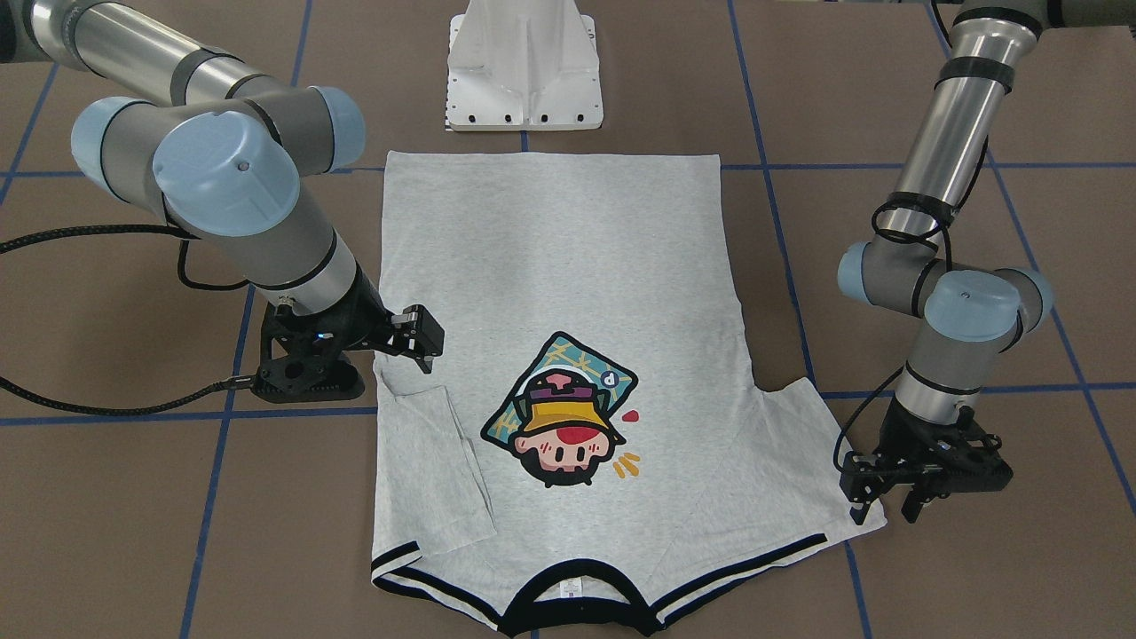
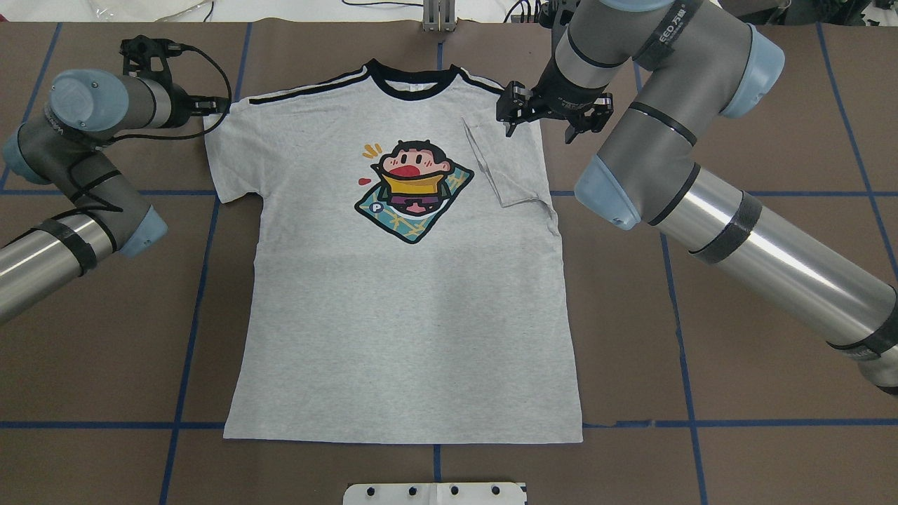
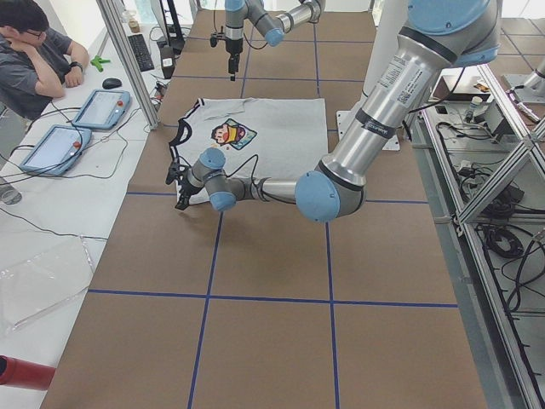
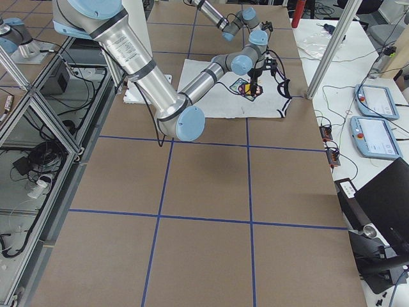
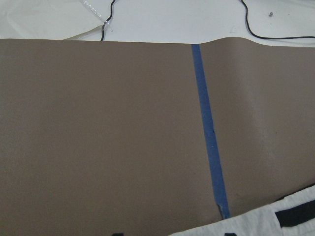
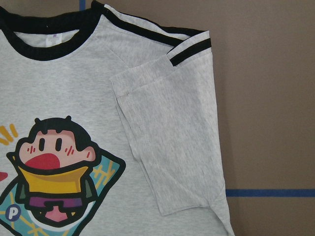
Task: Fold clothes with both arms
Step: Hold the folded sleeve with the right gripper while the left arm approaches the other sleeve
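One light heather-grey T-shirt (image 2: pixel 393 315) lies flat, print up, on the brown worktop (image 2: pixel 736 351), its black collar (image 2: pixel 410 88) on the side far from the robot. The sleeve on the robot's right (image 6: pixel 172 137) is folded in over the chest; the other sleeve (image 1: pixel 799 444) lies spread. The right end effector (image 2: pixel 540 132) hangs over the folded sleeve's shoulder, fingers wide apart. The left end effector (image 1: pixel 886 513) sits at the spread sleeve's outer edge, fingers apart.

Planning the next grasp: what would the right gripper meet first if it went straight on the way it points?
Most likely the folded-in sleeve of the T-shirt, directly below the right gripper; the gap between them is unclear.
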Robot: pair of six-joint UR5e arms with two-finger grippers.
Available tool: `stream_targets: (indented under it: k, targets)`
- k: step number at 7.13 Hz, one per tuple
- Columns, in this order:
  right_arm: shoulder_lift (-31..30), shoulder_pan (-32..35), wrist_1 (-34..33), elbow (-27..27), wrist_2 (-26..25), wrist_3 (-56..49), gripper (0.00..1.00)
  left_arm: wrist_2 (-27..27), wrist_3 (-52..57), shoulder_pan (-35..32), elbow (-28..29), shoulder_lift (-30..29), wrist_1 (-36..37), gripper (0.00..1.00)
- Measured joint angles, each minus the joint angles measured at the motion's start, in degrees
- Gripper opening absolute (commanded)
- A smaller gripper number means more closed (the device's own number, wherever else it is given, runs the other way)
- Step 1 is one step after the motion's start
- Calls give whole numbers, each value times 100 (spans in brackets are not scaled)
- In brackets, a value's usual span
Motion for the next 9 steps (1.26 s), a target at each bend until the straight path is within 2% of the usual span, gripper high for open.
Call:
stream_targets:
  k: [3,4,5,6,8,9]
  targets:
    - [-7,4,1,-7,-1,-38,100,8,3,33,0,10,8,68]
    - [-7,6,1,-7,-1,-54,100,9,-1,45,0,12,9,64]
    - [-8,7,1,-8,-1,-62,100,9,-4,52,0,12,9,56]
    - [-8,7,1,-8,-1,-68,100,7,-11,55,0,12,9,42]
    - [-8,7,1,-8,-1,-72,100,1,-15,63,-5,15,11,34]
    - [-8,7,1,-8,-1,-72,100,1,-7,65,-10,18,17,26]
